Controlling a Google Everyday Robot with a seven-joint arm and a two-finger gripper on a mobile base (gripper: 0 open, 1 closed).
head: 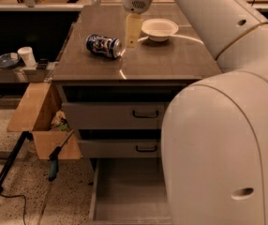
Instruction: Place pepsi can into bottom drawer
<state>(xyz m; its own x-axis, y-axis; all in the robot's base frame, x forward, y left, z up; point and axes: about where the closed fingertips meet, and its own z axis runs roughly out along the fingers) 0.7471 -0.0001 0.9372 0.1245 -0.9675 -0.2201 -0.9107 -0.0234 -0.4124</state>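
pepsi can [104, 46] dark blue, white-red markings — bowl [160, 29] white — gripper [131, 44] cream, beside can; bottom drawer [129, 191] grey

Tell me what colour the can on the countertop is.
Pepsi can: dark blue with white markings, camera view; gripper hangs beside it.
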